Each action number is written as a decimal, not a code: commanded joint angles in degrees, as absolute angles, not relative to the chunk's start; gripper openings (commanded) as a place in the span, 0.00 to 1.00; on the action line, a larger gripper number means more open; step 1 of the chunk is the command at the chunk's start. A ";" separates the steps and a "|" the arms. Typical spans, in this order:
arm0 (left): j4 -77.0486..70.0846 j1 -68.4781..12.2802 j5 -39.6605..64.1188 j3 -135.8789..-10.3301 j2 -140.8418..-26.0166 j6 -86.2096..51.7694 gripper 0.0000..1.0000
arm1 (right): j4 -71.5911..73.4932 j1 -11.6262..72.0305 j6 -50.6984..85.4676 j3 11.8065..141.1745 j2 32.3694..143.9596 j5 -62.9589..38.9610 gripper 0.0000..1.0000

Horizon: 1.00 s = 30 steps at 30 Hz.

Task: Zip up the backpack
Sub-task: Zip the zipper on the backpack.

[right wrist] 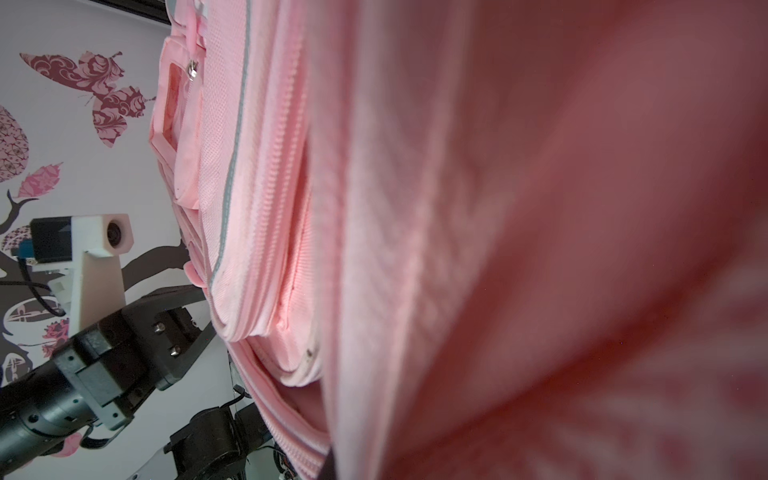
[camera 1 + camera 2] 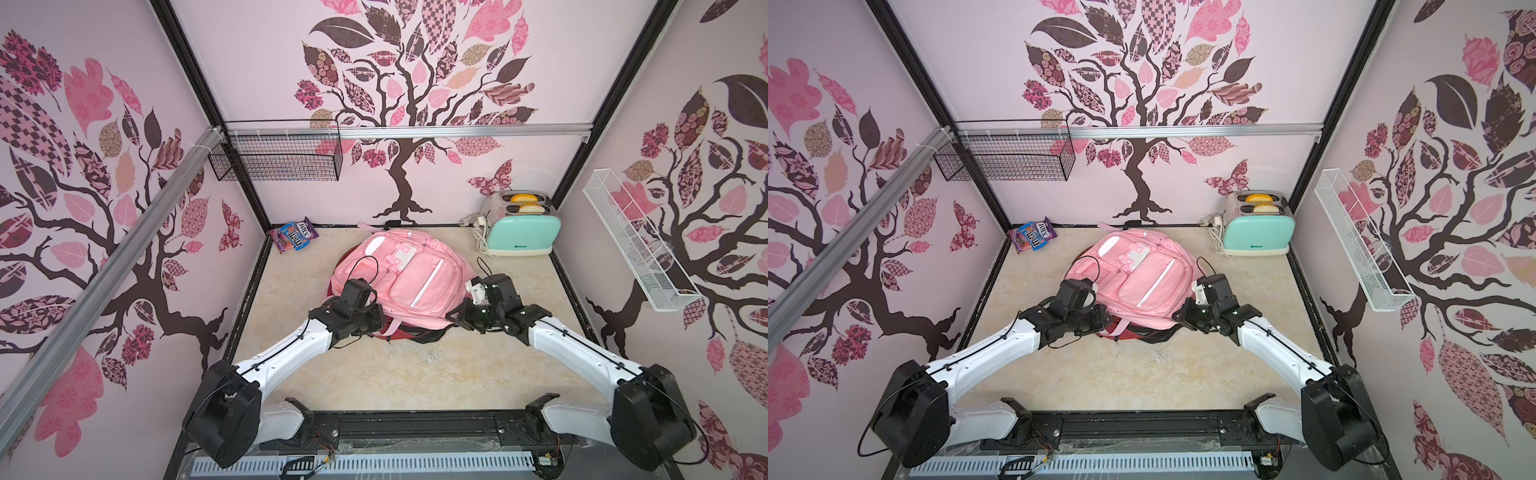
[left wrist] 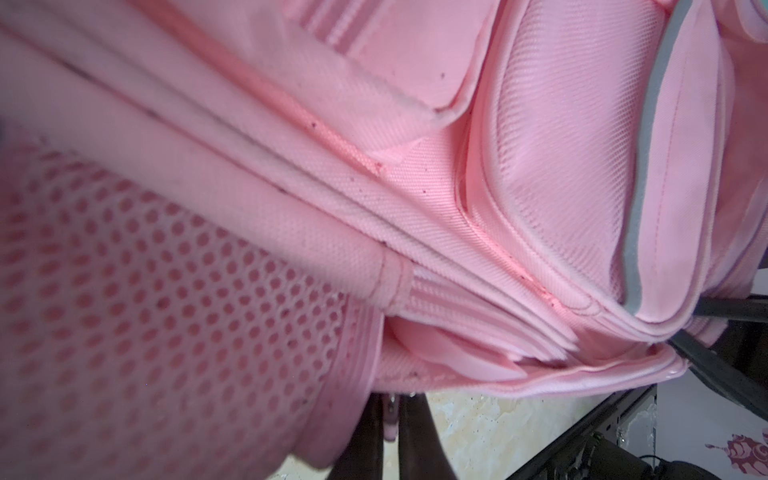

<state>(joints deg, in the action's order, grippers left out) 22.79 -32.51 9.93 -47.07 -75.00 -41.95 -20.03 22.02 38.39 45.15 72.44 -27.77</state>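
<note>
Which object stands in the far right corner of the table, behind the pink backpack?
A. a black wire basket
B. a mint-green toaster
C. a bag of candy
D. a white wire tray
B: in a top view the mint-green toaster stands in that corner, beyond the pink backpack, while the candy bag lies in the far left corner.

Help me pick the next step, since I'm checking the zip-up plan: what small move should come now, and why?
Probably draw the right hand a little along the zipper line, left hand holding steady. The left hand is shut on what looks like a pink strap, the right hand is shut by the zipper at the backpack's near edge, and a gap shows between the zipper rows.
</note>
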 commanded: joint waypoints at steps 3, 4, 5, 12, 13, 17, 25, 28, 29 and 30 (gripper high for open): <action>23.59 -31.02 4.58 -48.96 -75.99 -42.02 0.00 | -23.09 16.81 33.95 51.98 79.57 -29.31 0.00; 23.86 -31.00 4.31 -48.96 -76.00 -41.92 0.00 | -23.37 16.77 33.84 52.30 80.84 -29.44 0.00; 24.19 -31.02 3.99 -48.99 -75.94 -41.84 0.00 | -23.04 16.79 33.97 52.17 81.67 -29.86 0.00; 25.61 -31.02 2.25 -49.29 -76.29 -42.06 0.00 | -23.64 16.85 33.34 50.78 86.21 -31.51 0.11; 26.15 -31.00 2.24 -49.53 -76.45 -42.01 0.06 | -25.38 16.78 32.55 51.62 86.48 -31.28 0.21; 27.35 -30.98 2.08 -50.10 -75.79 -41.41 0.56 | -30.54 16.76 30.69 54.24 83.88 -28.91 0.73; 37.45 -31.03 -3.89 -57.88 -72.36 -40.91 0.98 | -40.72 16.79 27.01 67.29 73.00 -22.83 0.99; 40.52 -30.96 -5.86 -61.69 -69.51 -39.90 0.98 | -44.03 16.77 25.97 72.12 69.46 -16.10 0.99; 41.42 -30.99 -6.32 -62.79 -68.64 -39.63 0.98 | -45.02 16.79 25.72 73.33 68.58 -13.46 0.99; 42.29 -30.98 -6.90 -63.76 -67.50 -39.25 0.98 | -45.75 16.74 25.37 74.01 67.47 -9.86 0.99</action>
<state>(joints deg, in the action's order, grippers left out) 38.26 -31.11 -3.66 -60.73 -70.48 -41.04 -40.10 16.95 27.64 71.22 69.71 -19.70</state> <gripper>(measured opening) 0.982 0.992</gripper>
